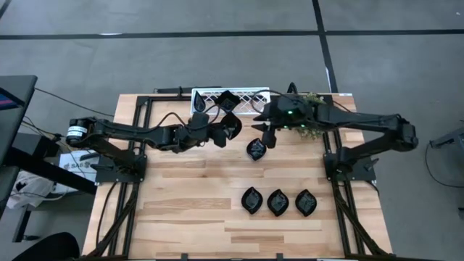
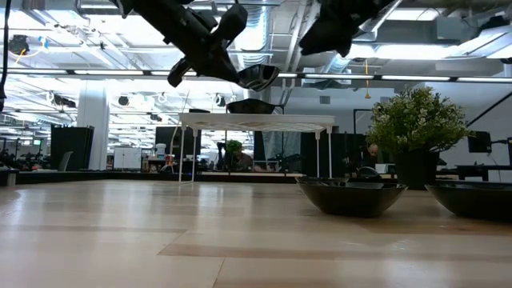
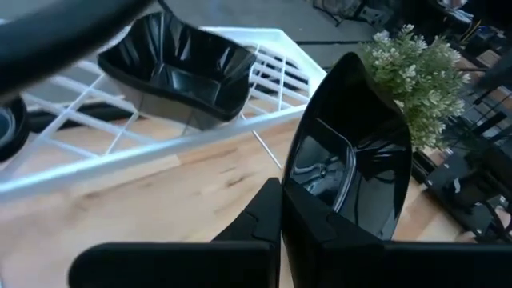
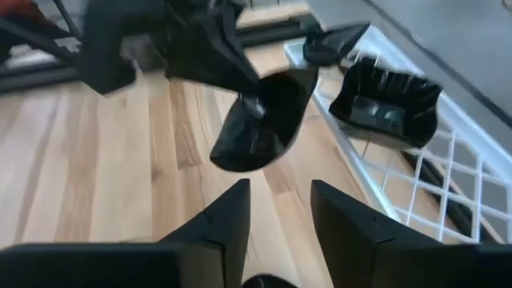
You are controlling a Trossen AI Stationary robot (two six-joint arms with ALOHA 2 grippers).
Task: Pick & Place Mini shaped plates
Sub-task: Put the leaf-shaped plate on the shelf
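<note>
Plate [image 3: 352, 172] in left claw [image 3: 280, 216] | rim cut off by claw

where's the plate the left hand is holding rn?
High view: the held plate is pinched in the left hand, raised off the table just in front of the white lattice tray, left of the right hand.
</note>
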